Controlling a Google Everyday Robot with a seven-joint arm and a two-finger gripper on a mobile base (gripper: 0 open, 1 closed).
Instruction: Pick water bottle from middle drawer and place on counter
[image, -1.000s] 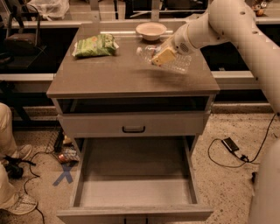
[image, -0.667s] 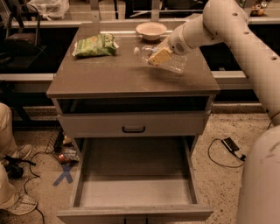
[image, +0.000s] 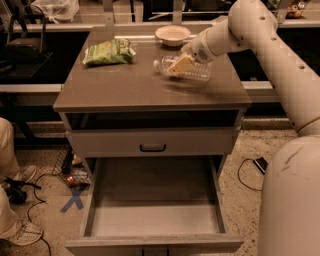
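The water bottle (image: 192, 71) is clear plastic with its white cap pointing left. It lies on its side, low over the right rear of the counter (image: 135, 87); I cannot tell whether it touches. My gripper (image: 178, 64) reaches in from the upper right and is shut on the bottle, with a yellowish finger across its middle. The middle drawer (image: 155, 205) is pulled open at the bottom of the camera view, and its floor is bare.
A green snack bag (image: 109, 51) lies at the counter's rear left. A white bowl (image: 172, 34) stands at the rear, close to the gripper. The shallower drawer front with a black handle (image: 152, 147) is closed. A person's legs (image: 10, 165) and cables are on the floor at left.
The gripper with the bottle has moved slightly left and lower toward the counter. The drawer and other objects have not moved.
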